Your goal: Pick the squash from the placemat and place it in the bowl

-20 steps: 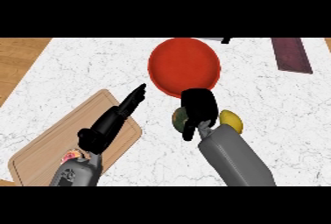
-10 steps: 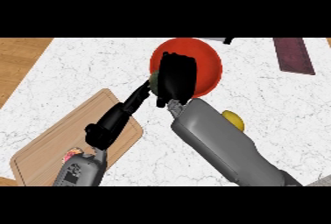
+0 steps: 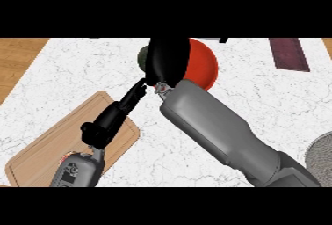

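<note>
Head view: the right hand (image 3: pixel 165 59) sits at upper centre of the frame, fingers curled round the squash (image 3: pixel 143 54), whose dark green edge peeks out at the hand's left side. Most of the squash is hidden, and the hand covers the left part of the red bowl (image 3: pixel 202 66). The left hand (image 3: pixel 123 110) lies with straight fingers over the wooden board (image 3: pixel 52 149) on the worktop (image 3: pixel 259 101). Since half a second ago the right hand has travelled further up, over the bowl.

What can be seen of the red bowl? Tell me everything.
The red bowl is round, plain and glossy, like plastic, sitting upright on the white marbled counter near its far edge. The right hand covers its left half, holding a dark green squash at the left rim. Its inside is mostly hidden.
</note>
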